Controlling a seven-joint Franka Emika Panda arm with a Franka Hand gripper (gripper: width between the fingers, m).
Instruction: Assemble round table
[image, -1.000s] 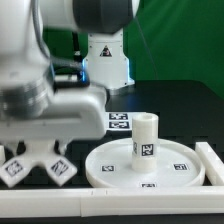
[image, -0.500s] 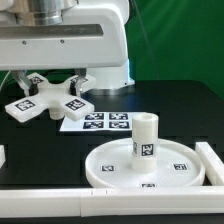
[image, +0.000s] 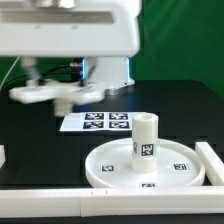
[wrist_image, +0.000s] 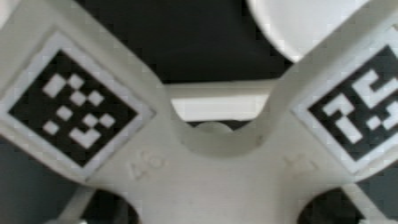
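The round table's flat white disc (image: 178, 165) lies on the black table at the exterior view's right. The thick tagged post (image: 146, 135) stands upright on its centre hub. My gripper (image: 58, 88) hangs under the big white hand, to the left of and above the disc. It is shut on a white cross-shaped part (image: 62, 96) with tagged arms, which is blurred by motion and held in the air. In the wrist view this part (wrist_image: 199, 150) fills the picture, two tagged arms spreading away from my gripper (wrist_image: 199, 205). The fingers are hidden.
The marker board (image: 98, 122) lies flat behind the disc. A long white border bar (image: 60, 205) runs along the front edge and another bar (image: 213, 160) stands at the right. A white robot base (image: 105, 68) is at the back.
The arm has carried the cross-shaped part from low at the front left up and back. Over the last half second it shifted slightly right and now lies flatter and blurred. Disc and post have not moved.
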